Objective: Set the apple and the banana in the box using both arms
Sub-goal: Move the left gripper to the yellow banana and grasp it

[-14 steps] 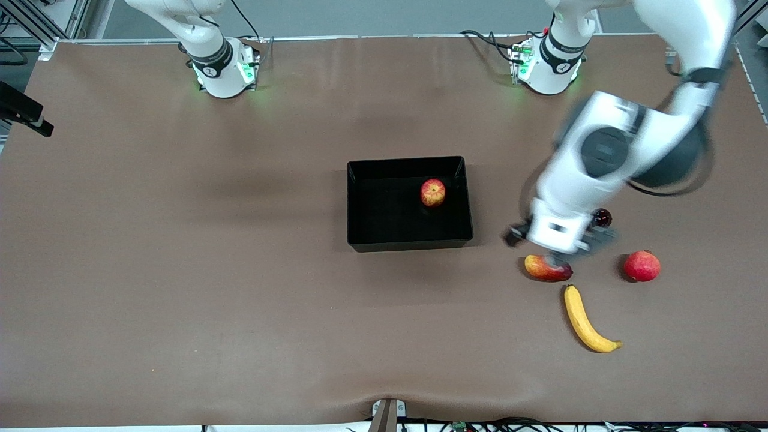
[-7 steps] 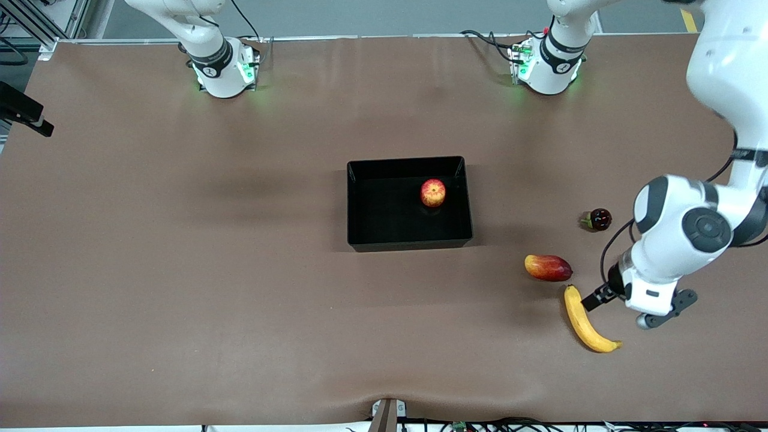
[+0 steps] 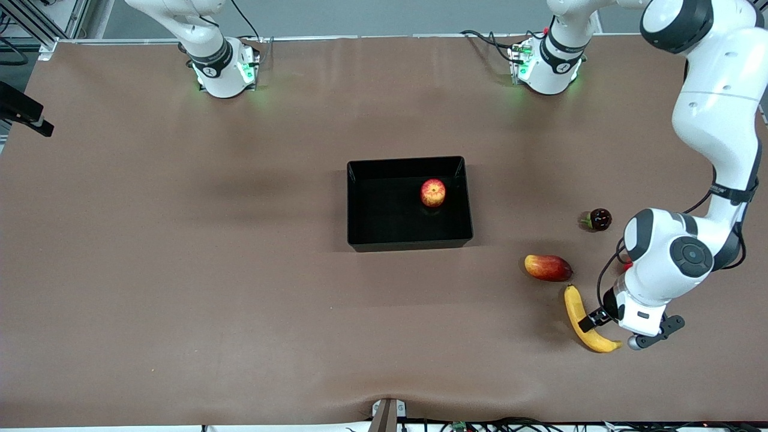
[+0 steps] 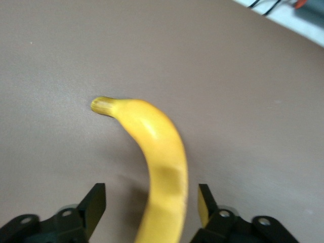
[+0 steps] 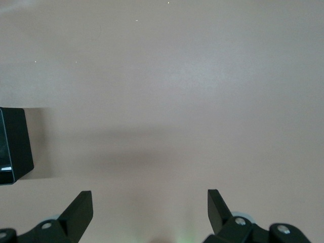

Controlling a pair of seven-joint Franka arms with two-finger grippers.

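The left gripper (image 4: 152, 205) straddles the banana (image 3: 582, 319), fingers (image 4: 93, 205) parted, gaps either side. The banana lies at the box's (image 3: 360, 198) four o'clock (apple (image 3: 432, 192) inside). The right gripper (image 5: 150, 210) gapes, empty, waiting.

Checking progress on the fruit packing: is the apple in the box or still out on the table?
In. The apple sits on the black box's floor, inside its walls.
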